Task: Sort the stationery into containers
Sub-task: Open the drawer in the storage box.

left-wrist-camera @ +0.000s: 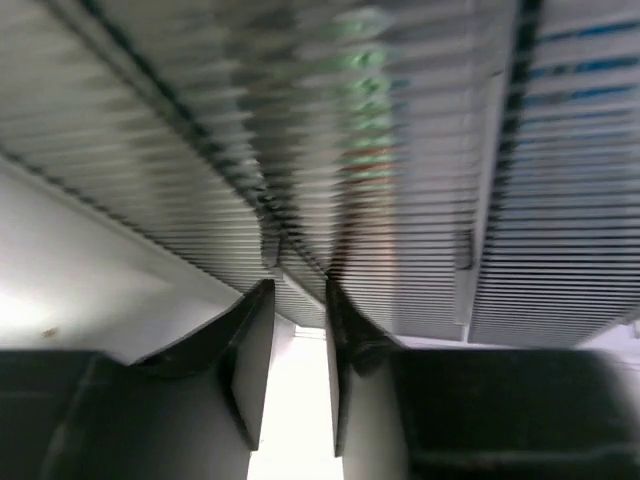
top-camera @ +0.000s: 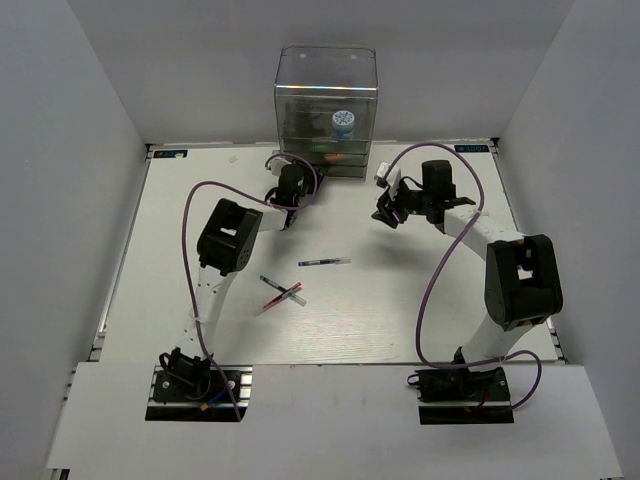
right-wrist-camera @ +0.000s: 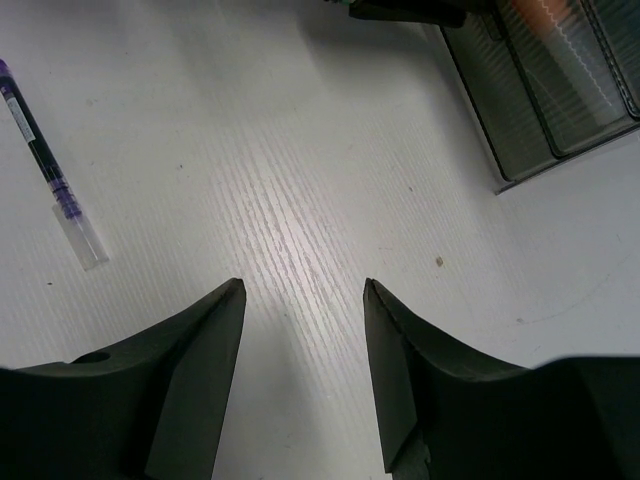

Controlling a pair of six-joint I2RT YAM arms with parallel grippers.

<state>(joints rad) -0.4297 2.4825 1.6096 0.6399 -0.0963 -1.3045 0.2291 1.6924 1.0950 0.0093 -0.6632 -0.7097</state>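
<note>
The clear acrylic organizer [top-camera: 326, 100] stands at the table's far edge, with a blue-white roll [top-camera: 343, 122] in its top compartment. My left gripper [top-camera: 292, 185] is at its lower left front. In the left wrist view the left gripper [left-wrist-camera: 298, 290] is narrowly open and empty, close to the ribbed drawer fronts [left-wrist-camera: 420, 150], where blurred green [left-wrist-camera: 365, 75] and orange colours show through. My right gripper [top-camera: 388, 215] is open and empty over bare table [right-wrist-camera: 304, 285]. A dark pen [top-camera: 324, 262] lies mid-table and also shows in the right wrist view [right-wrist-camera: 40, 150]. A red pen [top-camera: 272, 284] and a dark green pen with a clear cap [top-camera: 284, 298] lie crossed.
White walls close in the table on the left, right and back. Purple cables loop above both arms [top-camera: 190, 230]. The organizer's lower drawer corner [right-wrist-camera: 540, 100] shows at the top right of the right wrist view.
</note>
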